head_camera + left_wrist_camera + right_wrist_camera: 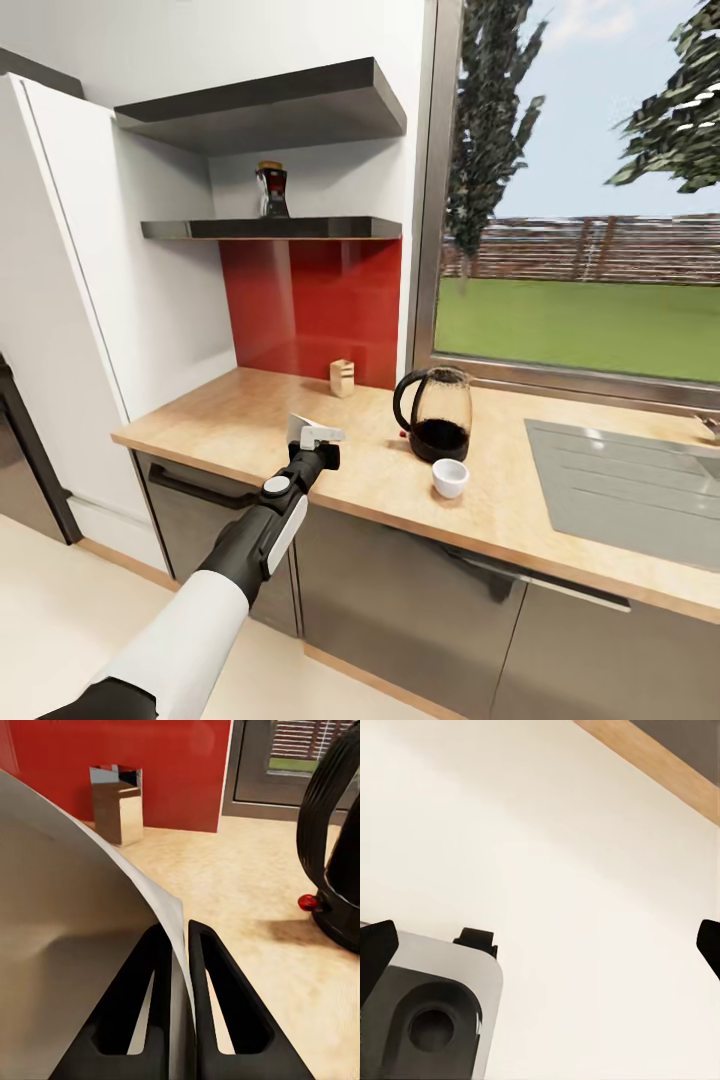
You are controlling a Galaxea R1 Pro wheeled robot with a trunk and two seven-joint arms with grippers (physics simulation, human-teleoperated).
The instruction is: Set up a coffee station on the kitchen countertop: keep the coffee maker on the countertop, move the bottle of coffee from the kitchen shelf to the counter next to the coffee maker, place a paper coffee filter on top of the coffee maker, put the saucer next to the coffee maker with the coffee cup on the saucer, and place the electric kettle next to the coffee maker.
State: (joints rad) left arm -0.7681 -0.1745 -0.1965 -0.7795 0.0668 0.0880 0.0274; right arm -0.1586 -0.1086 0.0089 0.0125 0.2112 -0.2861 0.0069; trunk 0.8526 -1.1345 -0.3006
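The left gripper is clamped on the paper coffee filter, holding it above the countertop. In the left wrist view the two fingers pinch the white paper between them, with the filter's pale face curving away to one side. So the step in hand appears to be carrying the filter to the coffee maker.

On the counter the electric kettle stands near the window, with the coffee cup just in front of it and not yet on any saucer. A small tan box sits against the red backsplash. On the lower shelf stands a dark item (too small to name with confidence).

The right gripper's fingertips sit wide apart over pale floor, holding nothing.

The next move likely calls for bringing the filter over the coffee maker and setting it on top, then releasing.
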